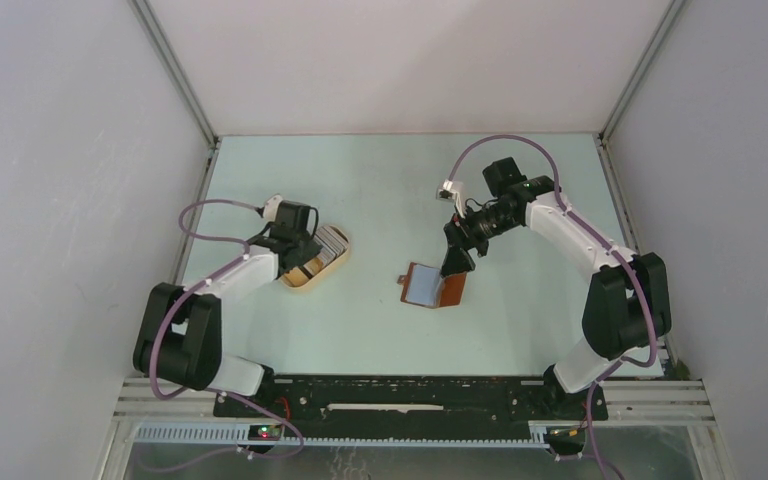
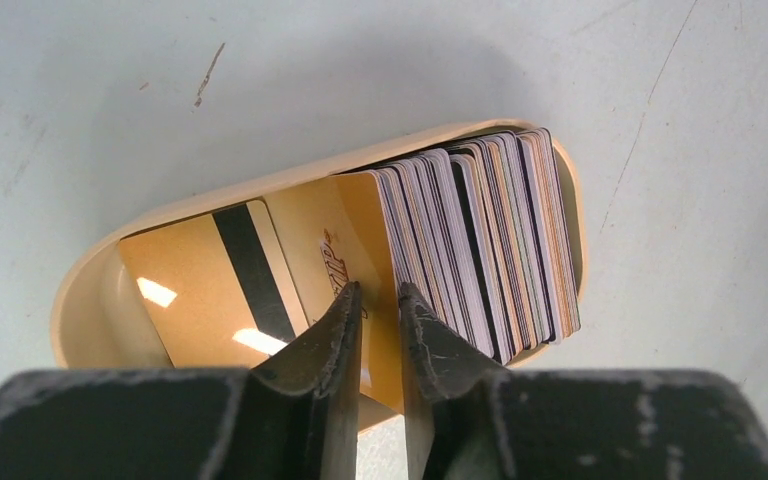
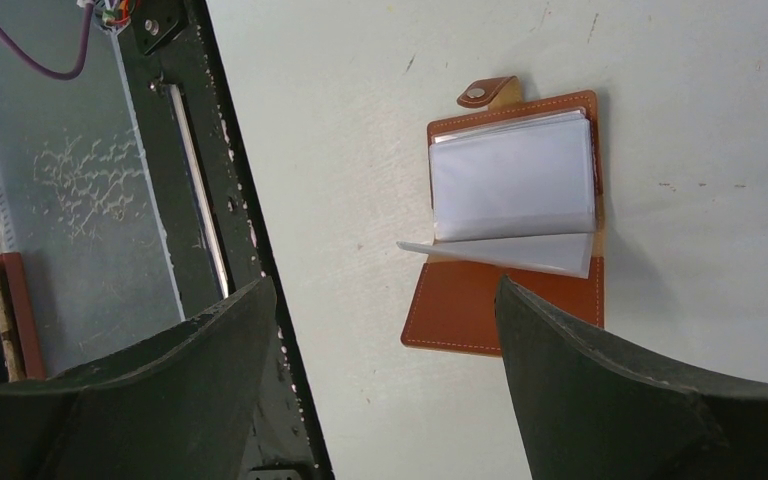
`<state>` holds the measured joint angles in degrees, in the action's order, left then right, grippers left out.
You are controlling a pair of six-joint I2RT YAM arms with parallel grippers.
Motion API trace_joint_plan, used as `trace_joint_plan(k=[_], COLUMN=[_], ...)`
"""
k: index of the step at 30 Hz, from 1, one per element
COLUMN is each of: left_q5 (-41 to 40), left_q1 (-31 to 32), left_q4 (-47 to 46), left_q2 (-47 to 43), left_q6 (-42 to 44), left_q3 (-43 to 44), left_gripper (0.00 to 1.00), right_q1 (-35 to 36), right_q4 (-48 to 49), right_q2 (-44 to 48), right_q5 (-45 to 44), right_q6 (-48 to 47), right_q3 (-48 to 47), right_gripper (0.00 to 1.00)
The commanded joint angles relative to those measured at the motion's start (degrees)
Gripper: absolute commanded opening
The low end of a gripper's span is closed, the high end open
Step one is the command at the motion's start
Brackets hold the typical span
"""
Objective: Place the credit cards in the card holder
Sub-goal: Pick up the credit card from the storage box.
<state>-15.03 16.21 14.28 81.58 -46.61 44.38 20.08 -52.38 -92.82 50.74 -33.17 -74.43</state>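
Left gripper straddles an edge of the credit cards, tray rim close.

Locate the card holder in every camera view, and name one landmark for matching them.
Top external: card holder lies open near the picture's centre.
Left wrist: not in it.
Right wrist: upper right of centre, open.
Shared landmark: its snap strap tab, visible in both.

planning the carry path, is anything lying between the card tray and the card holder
Nothing: in the top view the stretch of table between the tray and the open card holder is bare.
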Motion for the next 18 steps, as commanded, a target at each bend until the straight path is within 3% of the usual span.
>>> trace_joint_plan(k=[1,18], left_q5=[0.1,0.8], left_q1=[-0.2,-0.2], left_q4=[1.7,3.5], left_q2=[-0.5,-6.9], left_q6=[-0.6,-0.1], left_q3=[-0.2,-3.3], left_gripper=[0.19,0.06], right_q1=[0.4,0.8], right_q4=[-0.5,-0.8], right_q2=[0.0,0.0], right_q5=[1.5,1.5], right_q6=[-1.2,-1.4], right_q3=[-2.3,-2.4], right_gripper=[0.89,0.89])
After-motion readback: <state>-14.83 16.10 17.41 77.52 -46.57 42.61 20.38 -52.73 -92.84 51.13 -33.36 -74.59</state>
